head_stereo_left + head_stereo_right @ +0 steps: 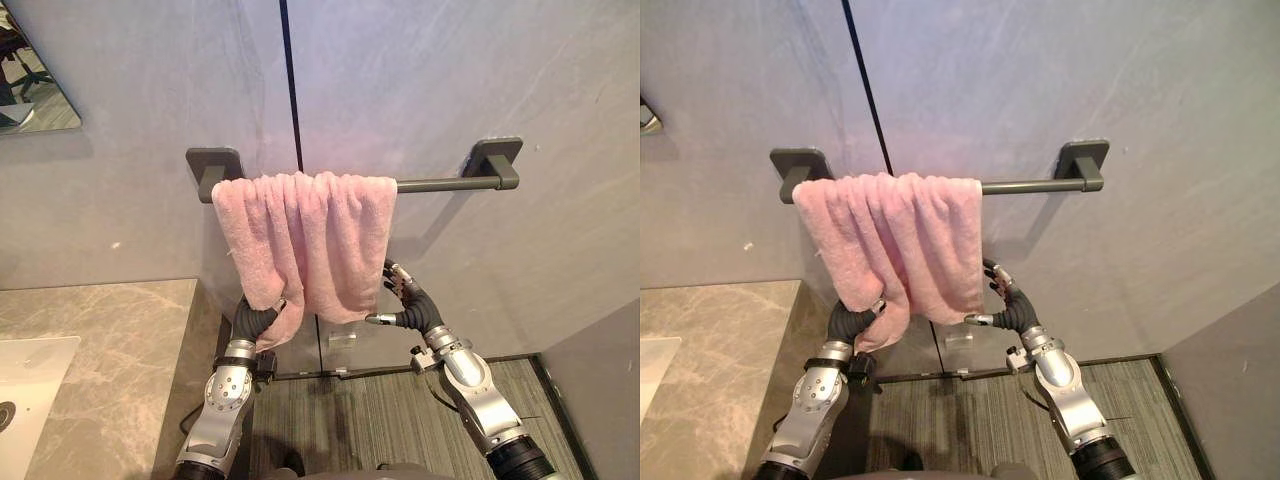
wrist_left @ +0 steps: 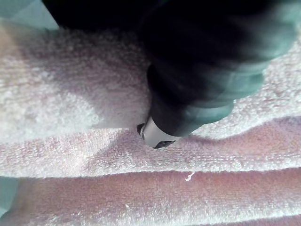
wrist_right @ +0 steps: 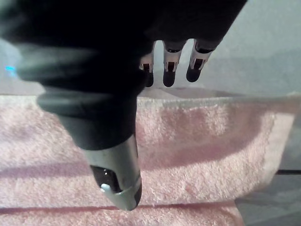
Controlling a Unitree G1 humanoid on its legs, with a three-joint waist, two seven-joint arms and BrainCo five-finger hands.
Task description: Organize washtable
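Note:
A pink towel hangs bunched over the left half of a dark grey bar fixed to the grey wall. My left hand reaches up into the towel's lower left corner, where the cloth drapes over it and hides its front. In the left wrist view the hand presses into the towel's pile. My right hand is just right of the towel's lower right edge, open, with straight fingers and the thumb pointing at the cloth without gripping it.
A marble countertop with a white sink lies at the lower left. A mirror's corner shows at the upper left. Grey carpet covers the floor below the bar. The bar's right half is bare.

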